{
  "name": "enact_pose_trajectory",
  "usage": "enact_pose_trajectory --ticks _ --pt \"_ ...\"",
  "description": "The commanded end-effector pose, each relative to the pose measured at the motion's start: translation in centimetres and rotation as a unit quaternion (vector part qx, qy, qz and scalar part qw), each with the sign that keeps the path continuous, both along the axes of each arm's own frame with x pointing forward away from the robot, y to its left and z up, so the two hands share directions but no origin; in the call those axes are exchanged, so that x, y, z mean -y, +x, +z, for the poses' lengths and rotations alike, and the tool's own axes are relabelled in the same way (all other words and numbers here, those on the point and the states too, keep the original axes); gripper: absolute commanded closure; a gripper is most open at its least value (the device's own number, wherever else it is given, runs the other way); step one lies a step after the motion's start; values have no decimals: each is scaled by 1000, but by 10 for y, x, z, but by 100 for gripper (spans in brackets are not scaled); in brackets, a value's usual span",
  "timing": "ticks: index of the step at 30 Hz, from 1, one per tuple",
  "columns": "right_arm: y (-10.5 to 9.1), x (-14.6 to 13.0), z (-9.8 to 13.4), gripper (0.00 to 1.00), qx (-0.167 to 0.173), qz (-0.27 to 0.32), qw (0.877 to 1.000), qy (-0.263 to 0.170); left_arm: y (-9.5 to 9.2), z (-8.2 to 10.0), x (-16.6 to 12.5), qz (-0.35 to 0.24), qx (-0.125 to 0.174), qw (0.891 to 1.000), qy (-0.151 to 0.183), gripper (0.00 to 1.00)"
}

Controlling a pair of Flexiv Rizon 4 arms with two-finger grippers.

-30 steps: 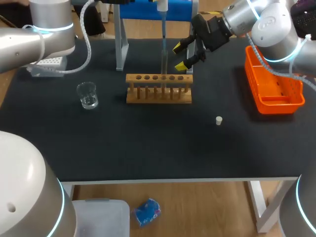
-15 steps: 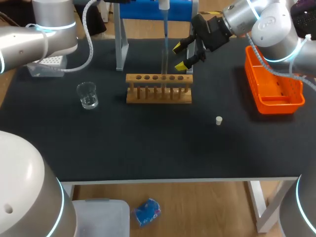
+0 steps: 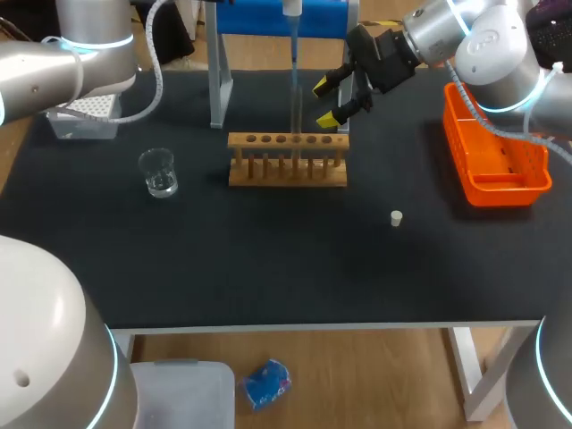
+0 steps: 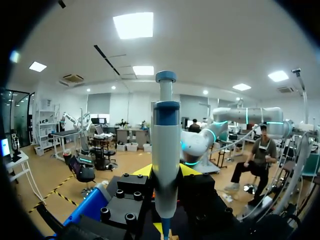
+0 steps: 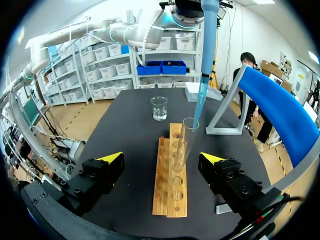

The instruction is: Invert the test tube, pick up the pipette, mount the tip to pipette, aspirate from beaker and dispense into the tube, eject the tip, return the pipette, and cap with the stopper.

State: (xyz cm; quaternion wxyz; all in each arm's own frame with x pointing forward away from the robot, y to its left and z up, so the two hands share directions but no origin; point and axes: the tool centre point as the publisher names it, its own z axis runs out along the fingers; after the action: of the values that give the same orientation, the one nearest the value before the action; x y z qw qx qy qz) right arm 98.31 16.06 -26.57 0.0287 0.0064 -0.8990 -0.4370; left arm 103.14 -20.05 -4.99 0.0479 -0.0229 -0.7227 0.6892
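Test tube point(image 5: 184, 142): upright in the wooden rack point(image 3: 287, 172), mid-worktop toward the far edge, its mouth open upward.
Pipette point(image 3: 292, 31): vertical, its long axis in line with the tube. Its tip point(image 5: 201, 85) ends right at the tube's mouth; whether it is inside the rim I cannot tell.
Left gripper point(image 4: 166, 172): directly above the tube, pinching the pipette body from two sides.
Key relation: the tube lies straight below the left gripper, both axes upright. This looks like the dispensing step, so any travel should stay vertical.
Right gripper point(image 3: 326, 101): fingers spread, empty, just beyond the rack's right end.
Stopper point(image 3: 396, 217): loose on the worktop, right of the rack, toward the near edge. The right arm is nearer.
Beaker point(image 3: 158, 172): left of the rack, apart from it.
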Motion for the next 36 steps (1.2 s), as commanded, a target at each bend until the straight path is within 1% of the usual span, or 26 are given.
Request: enact_pose_trajectory --ticks 1,10,20,27,29,32,36 --pt "1 0 0 0 -1 1 1000 -1 -6 2 -3 6 -1 1000 2 100" --pt "1 0 0 0 -1 1 1000 -1 -13 2 0 -1 -7 1000 -3 100" --pt "1 0 0 0 -1 1 1000 -1 -19 0 2 -1 -6 1000 -4 100" --pt "1 0 0 0 -1 1 1000 -1 -22 2 3 -3 13 1000 -7 100" --pt "1 0 0 0 -1 1 1000 -1 -23 2 3 -3 15 1000 -7 100" --pt "1 0 0 0 -1 1 1000 -1 -26 2 3 -3 26 1000 3 100" --pt "1 0 0 0 -1 1 1000 -1 -30 1 5 -3 33 999 6 100"
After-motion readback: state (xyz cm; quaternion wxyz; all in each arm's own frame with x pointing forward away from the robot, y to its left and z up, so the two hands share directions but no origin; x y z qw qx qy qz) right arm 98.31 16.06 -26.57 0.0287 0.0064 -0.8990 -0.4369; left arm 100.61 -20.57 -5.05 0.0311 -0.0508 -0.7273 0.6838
